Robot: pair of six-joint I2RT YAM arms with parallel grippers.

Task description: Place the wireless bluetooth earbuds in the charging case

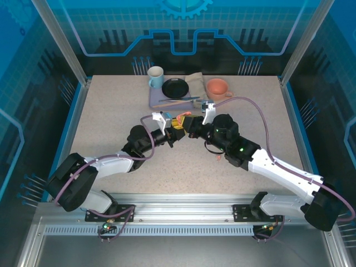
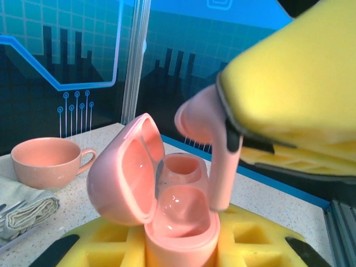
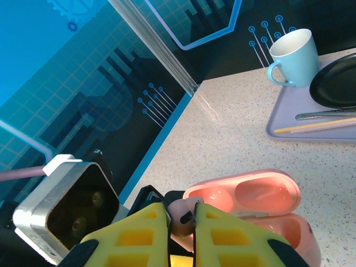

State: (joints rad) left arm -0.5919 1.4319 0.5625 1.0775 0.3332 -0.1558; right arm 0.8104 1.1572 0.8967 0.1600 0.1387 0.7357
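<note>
Over the speckled beige table (image 1: 111, 117), ringed by blue circuit-print walls (image 1: 100, 28), the left end effector (image 2: 181, 250) clamps the open pink charging case (image 2: 181, 214). The right end effector (image 3: 181, 222) pinches a salmon-pink earbud (image 2: 208, 130) right at its wells.

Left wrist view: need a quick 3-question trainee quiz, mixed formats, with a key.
1. True or false: the left gripper holds the pink charging case with its lid open.
2. Multiple choice: the right gripper holds A) nothing, B) a salmon-pink earbud, C) the case lid.
3. Short answer: is the earbud fully seated in the case?

Key: 1 true. 2 B. 3 no, its stem points down at the case's right side and its head is well above the case.
</note>
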